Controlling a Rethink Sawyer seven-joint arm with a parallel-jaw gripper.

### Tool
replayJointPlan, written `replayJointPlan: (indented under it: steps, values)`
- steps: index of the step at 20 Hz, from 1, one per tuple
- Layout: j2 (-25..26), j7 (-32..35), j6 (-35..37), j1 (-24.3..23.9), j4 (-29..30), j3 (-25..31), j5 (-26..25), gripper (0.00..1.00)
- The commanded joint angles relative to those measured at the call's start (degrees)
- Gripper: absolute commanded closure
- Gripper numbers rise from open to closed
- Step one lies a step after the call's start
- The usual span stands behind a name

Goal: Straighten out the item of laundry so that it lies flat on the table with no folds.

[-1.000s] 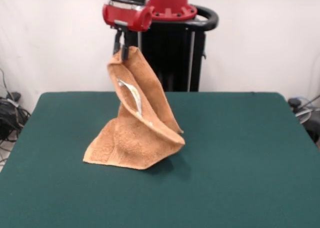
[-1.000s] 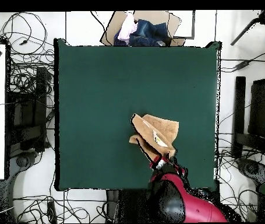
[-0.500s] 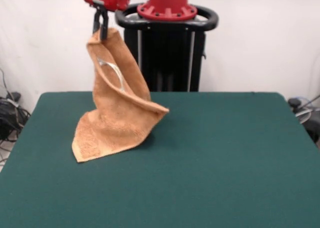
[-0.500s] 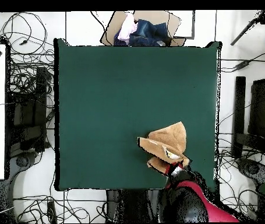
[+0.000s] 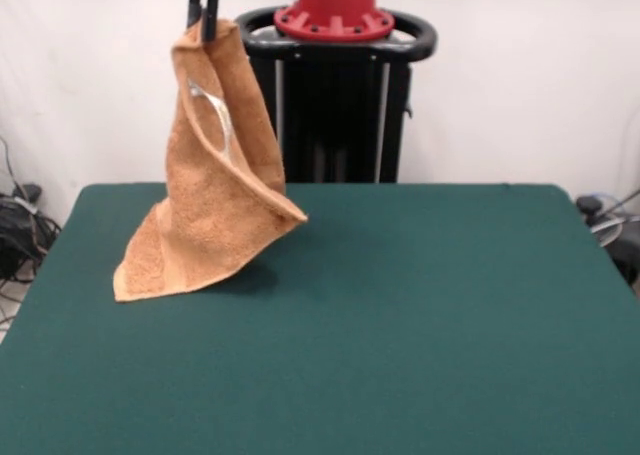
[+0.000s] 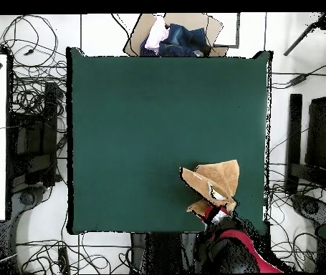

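Table: green felt table point(image 5: 450, 325) fills the near ground in our front view; its bare top runs wide to the right of the towel.
Towel: we see the orange-tan towel point(image 5: 205, 205) hanging from one pinched corner, folded on itself, over the table's far left part in the front view. Its lower corner point(image 5: 125, 290) points left and reaches the felt, or nearly so; we cannot tell if it touches.
Tag: a small white tag point(image 5: 212, 115) shows in the upper folds.
Gripper: we find the gripper point(image 5: 203, 15) at the top edge of the front view, its dark fingers point(image 5: 211, 20) clamped on the towel's top corner, pointing straight down. Only red bits of the arm show above.
Overhead: we see the towel point(image 6: 216, 182) near the table's point(image 6: 122, 107) edge closest to the robot, with the red arm point(image 6: 241, 247) just below it.
Pedestal: black pedestal point(image 5: 335, 105) with a red collar stands behind the table, right of the towel.
Surroundings: cables point(image 6: 29, 93) lie around the table; a box of clothes point(image 6: 173, 36) sits at the side opposite the robot.
Wall: plain white wall point(image 5: 520, 75) at the back.
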Motion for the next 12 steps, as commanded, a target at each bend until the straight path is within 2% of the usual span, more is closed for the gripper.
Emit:
replayJointPlan:
  steps: [1,7,12]
  values:
    - [-2.0,-8.7,4.7,0.2,4.0,5.2,2.7,1.00]
    - [1.0,-1.8,3.5,4.2,1.6,5.3,0.1,1.00]
    - [8.1,5.1,-0.7,9.5,-1.9,2.5,-4.4,1.00]
